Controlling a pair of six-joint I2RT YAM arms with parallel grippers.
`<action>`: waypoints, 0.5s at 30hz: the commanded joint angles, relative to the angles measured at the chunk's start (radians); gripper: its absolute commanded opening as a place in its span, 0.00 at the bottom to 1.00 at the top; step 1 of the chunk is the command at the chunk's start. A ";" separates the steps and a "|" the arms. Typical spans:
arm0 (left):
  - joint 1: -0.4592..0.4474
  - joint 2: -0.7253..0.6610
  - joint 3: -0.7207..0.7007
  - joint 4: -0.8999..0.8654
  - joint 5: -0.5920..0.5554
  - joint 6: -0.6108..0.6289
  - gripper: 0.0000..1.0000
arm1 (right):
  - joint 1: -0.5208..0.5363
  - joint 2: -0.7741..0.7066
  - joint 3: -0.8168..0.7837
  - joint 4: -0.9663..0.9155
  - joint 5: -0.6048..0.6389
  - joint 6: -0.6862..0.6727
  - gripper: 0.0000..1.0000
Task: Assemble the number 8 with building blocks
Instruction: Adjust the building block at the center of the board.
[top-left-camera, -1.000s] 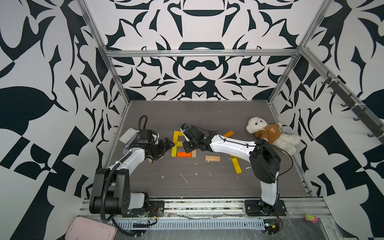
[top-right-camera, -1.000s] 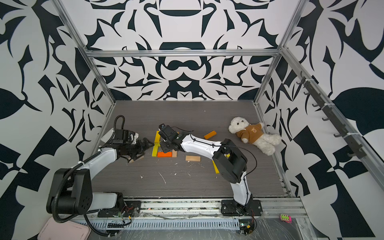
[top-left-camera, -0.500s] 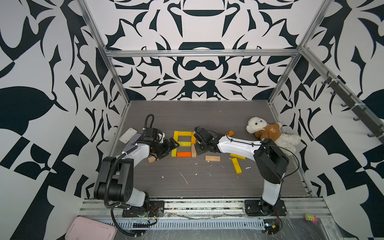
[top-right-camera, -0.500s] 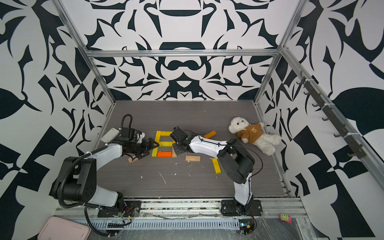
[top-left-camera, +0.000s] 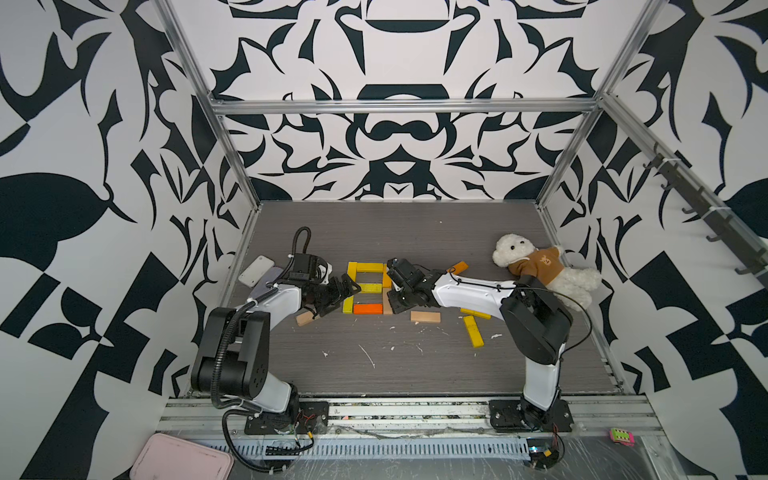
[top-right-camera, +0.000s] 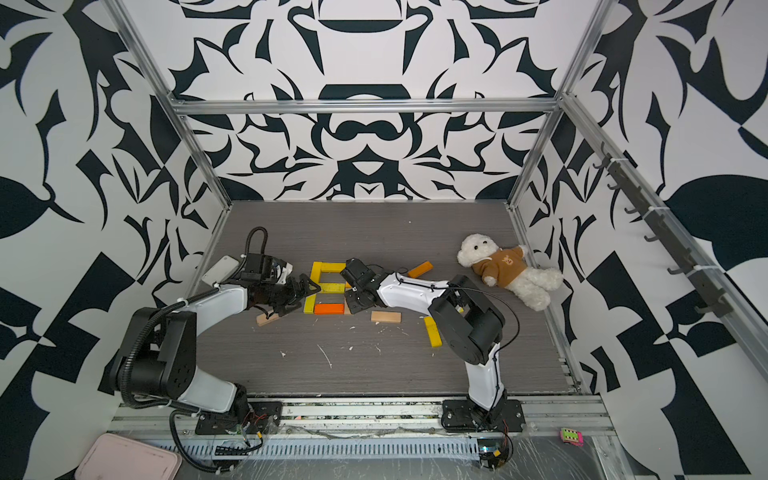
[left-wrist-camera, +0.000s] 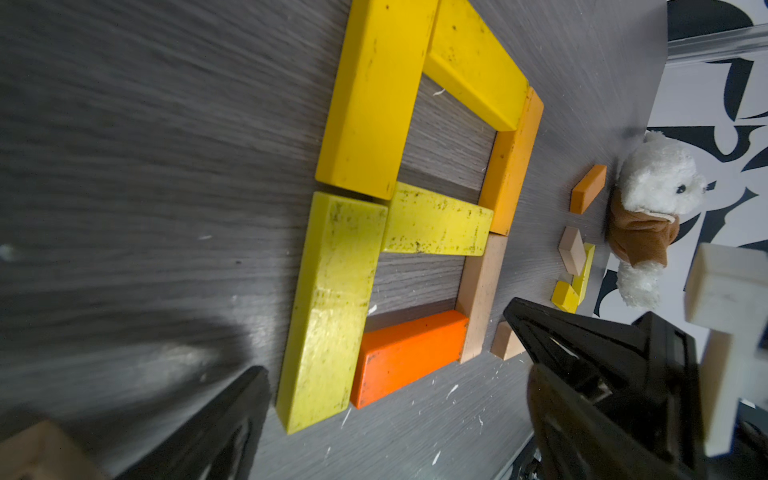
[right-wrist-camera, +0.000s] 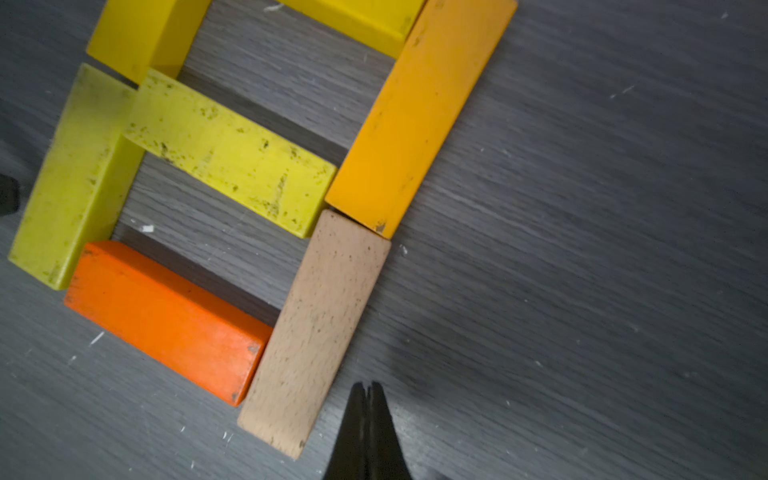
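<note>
Blocks (top-left-camera: 369, 287) laid flat near the middle of the grey table (top-left-camera: 374, 232) as a squared figure 8 — seven pieces, ends butted; yellow for the top, the middle bar and both left uprights; amber block (right-wrist-camera: 415, 116) as the upper right upright; tan plank (right-wrist-camera: 316, 332) below it; orange block (right-wrist-camera: 166, 316) closing the bottom; joints not quite square in the right wrist view. Left gripper (top-left-camera: 343, 296) low at the figure's lower left side, jaws spread wide and empty, near the lower yellow upright (left-wrist-camera: 332, 299); loose tan block (top-left-camera: 305, 319) just beside one finger. Right gripper (right-wrist-camera: 365, 386) pressed fully together with nothing between its fingers, tip just beside the free end of the tan plank — touching or not, cannot tell. Spare pieces apart to the right: spare tan plank (top-left-camera: 425, 317); spare yellow block (top-left-camera: 473, 331); second yellow block (top-left-camera: 478, 313) partly under the right arm; spare orange block (top-left-camera: 457, 267) near the teddy bear (top-left-camera: 536, 268). White flat cases (top-left-camera: 257, 270) at the table's left edge.
</note>
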 joint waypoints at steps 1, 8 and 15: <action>-0.006 0.019 0.025 0.010 0.012 -0.001 0.99 | -0.001 -0.005 0.000 0.009 -0.010 0.006 0.01; -0.016 0.030 0.029 0.016 0.010 -0.004 0.99 | 0.001 0.014 0.003 0.013 -0.025 0.015 0.01; -0.024 0.044 0.030 0.029 0.023 -0.009 0.99 | 0.001 0.018 0.003 0.030 -0.042 0.027 0.01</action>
